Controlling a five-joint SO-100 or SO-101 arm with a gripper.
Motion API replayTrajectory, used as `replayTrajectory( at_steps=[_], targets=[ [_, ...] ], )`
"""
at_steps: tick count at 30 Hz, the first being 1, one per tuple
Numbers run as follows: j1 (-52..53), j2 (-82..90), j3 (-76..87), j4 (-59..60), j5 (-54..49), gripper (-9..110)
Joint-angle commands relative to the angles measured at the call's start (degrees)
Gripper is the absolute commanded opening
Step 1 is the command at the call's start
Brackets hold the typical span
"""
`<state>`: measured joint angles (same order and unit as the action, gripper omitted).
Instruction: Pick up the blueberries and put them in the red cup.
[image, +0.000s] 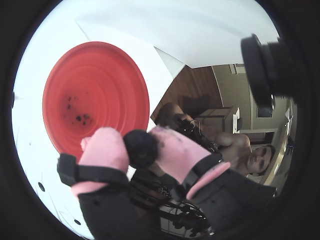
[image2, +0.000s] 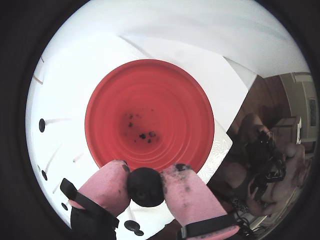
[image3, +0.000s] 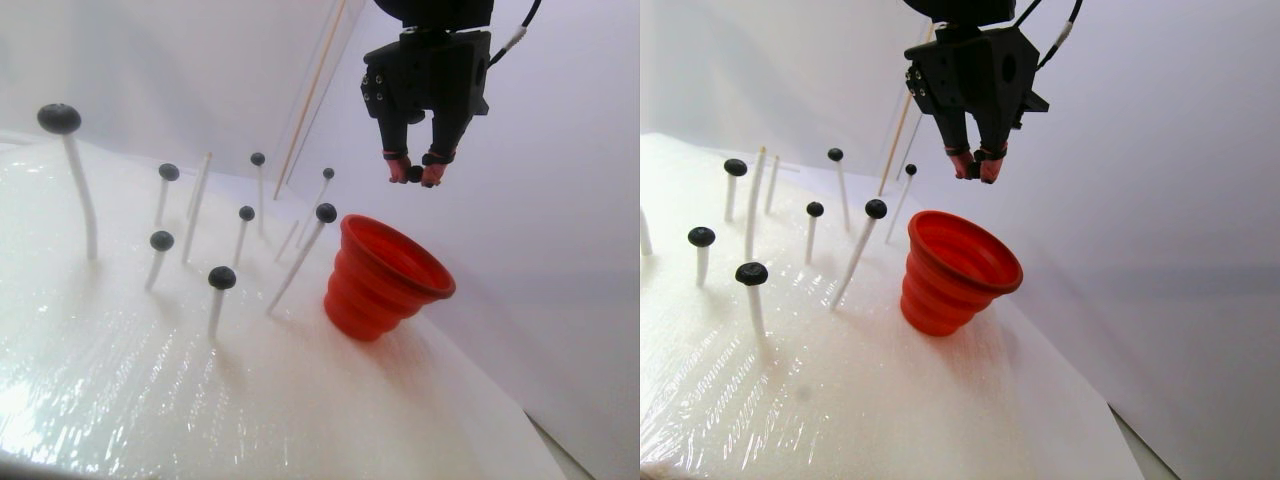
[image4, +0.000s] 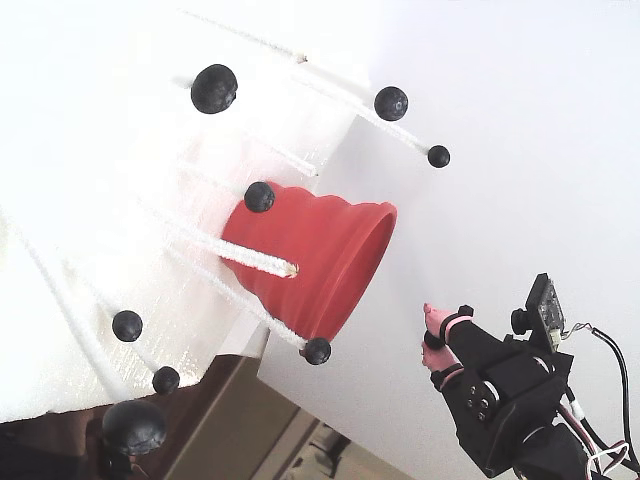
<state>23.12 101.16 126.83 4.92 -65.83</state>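
The step in hand is the carry to the drop: the gripper (image2: 145, 186) pinches one blueberry (image2: 145, 187) between its pink-padded fingers (image2: 106, 184), and the red cup (image2: 150, 115) lies just beyond it, mouth open. In a wrist view the berry sits at the near edge of the cup's rim; in the stereo pair view the gripper (image3: 412, 174) hangs above the cup (image3: 385, 277) and a little to its right, well clear of the rim. The next move, I judge, calls for a short shift until the berry is over the middle of the mouth, then spreading the fingers. The cup leans on the sloping white table (image3: 150, 400), so a release near the rim could miss. The arm reaches down from above, fingers pointing at the cup. Other blueberries (image3: 222, 277) stand on white stalks (image3: 216, 315) to the cup's left, not yet picked.
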Motion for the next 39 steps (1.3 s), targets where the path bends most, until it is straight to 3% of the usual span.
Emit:
replayTrajectory(
  at_steps=[1, 12, 39],
  targets=[
    [5.45, -0.09, -4.48, -1.23, 0.09, 11],
    [5.27, -1.14, -5.10, -1.76, 0.62, 17],
    [-3.08, 1.05, -7.29, -0.70, 0.09, 15]
  ],
)
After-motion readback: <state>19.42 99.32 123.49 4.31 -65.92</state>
